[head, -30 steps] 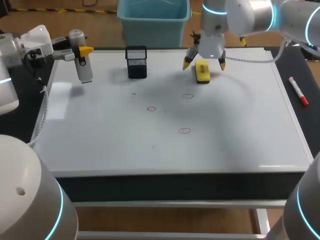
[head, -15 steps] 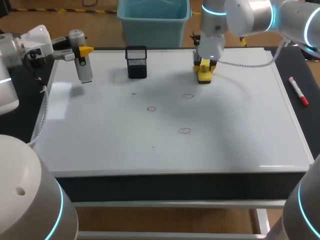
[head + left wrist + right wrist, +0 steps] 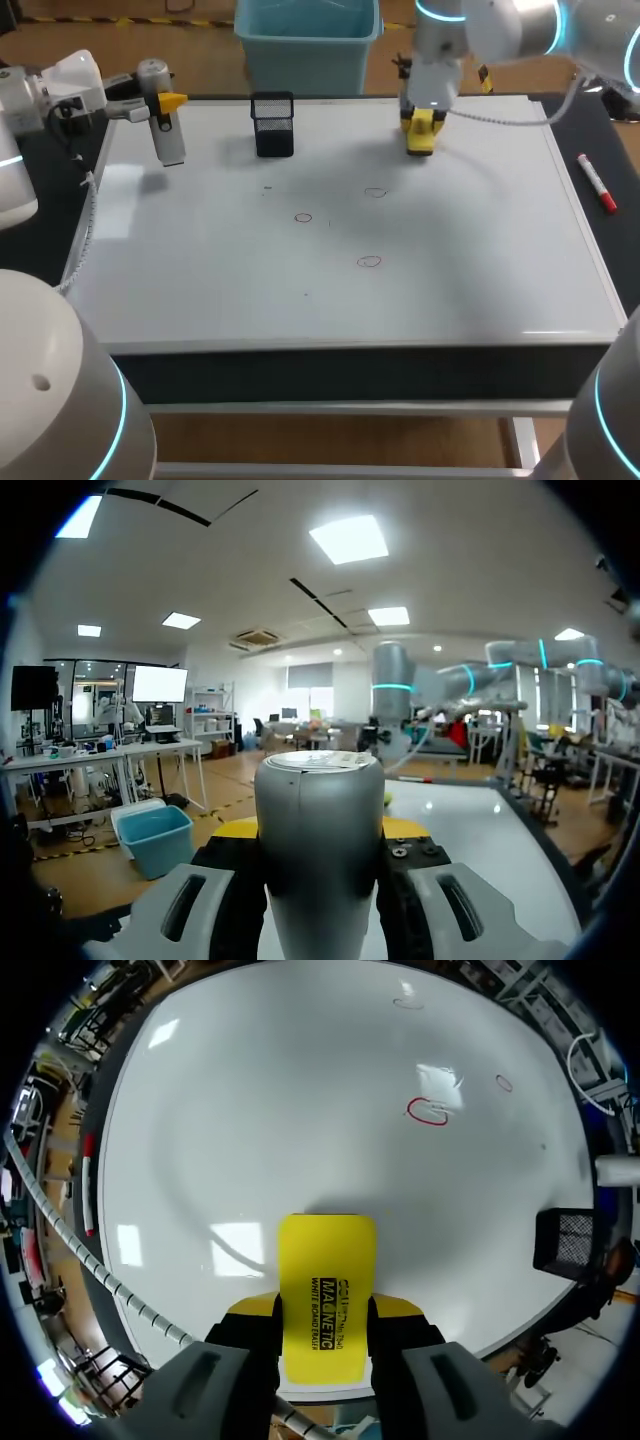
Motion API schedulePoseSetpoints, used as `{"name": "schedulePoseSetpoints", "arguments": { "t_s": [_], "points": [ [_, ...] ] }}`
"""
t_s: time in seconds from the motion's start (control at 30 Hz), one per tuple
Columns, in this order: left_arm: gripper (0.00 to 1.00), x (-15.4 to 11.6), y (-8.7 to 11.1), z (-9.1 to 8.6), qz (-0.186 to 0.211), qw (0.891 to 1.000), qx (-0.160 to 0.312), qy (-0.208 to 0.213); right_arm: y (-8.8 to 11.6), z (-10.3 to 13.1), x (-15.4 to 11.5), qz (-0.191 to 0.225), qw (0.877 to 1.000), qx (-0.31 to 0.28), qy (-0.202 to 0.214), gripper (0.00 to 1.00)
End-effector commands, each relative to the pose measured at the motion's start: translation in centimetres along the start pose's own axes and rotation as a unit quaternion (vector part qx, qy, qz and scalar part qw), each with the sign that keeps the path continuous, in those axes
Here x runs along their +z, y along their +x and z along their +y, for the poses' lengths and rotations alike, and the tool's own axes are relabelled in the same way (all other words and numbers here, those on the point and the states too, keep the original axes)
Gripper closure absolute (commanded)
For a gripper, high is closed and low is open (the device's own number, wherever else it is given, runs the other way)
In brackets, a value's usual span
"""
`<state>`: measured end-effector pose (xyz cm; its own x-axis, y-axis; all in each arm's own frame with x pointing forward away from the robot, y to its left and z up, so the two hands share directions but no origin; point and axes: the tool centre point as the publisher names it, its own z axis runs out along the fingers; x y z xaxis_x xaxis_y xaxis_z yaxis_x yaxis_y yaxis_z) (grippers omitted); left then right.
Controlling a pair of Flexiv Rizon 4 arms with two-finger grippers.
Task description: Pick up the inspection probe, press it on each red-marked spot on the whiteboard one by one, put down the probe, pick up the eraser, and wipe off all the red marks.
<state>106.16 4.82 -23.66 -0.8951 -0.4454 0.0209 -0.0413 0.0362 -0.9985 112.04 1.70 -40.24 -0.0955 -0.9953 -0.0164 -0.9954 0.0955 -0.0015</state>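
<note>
The right hand (image 3: pixel 422 118) is clamped on the yellow eraser (image 3: pixel 421 133), one fingertip on each long side. The eraser's long axis runs level across the fingers, its wiping face pointing down at the whiteboard (image 3: pixel 450 280) near the whiteboard's far edge. Whether it touches the surface cannot be told. The left hand (image 3: pixel 165 102) grips the silver inspection probe (image 3: pixel 170 130) near its top. The probe stands upright over the whiteboard's far left corner.

Yellow eraser (image 3: pixel 327 1290) tight in the right pincer (image 3: pixel 325 1310), over the whiteboard (image 3: pixel 300 1110); red mark (image 3: pixel 428 1112) ahead
</note>
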Motion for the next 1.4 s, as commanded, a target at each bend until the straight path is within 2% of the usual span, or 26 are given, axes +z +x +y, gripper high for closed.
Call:
{"name": "schedulePoseSetpoints", "arguments": {
  "t_s": [0.03,0.4,0.67,0.9,1.4],
  "points": [
    [1.0,0.1,-0.1,0.0,0.0,1.0,0.001,0.002,3.0,0.8,-1.9,-0.002,1.0,0.022,0.014,1.0],
    [1.0,0.1,-0.1,0.0,0.0,1.0,0.001,0.002,10.3,0.5,-2.2,-0.011,0.992,0.123,0.005,1.0],
    [1.0,0.1,-0.1,0.0,0.0,1.0,0.001,0.002,14.5,0.4,-2.0,-0.011,0.984,0.178,0.004,1.0],
    [1.0,0.1,-0.1,0.0,0.0,1.0,0.001,0.002,16.1,0.4,-2.3,-0.012,0.982,0.189,0.01,1.0],
    [1.0,0.1,-0.1,0.0,0.0,1.0,0.001,0.002,17.0,0.2,-2.7,-0.01,0.979,0.204,0.015,1.0]
  ]
}}
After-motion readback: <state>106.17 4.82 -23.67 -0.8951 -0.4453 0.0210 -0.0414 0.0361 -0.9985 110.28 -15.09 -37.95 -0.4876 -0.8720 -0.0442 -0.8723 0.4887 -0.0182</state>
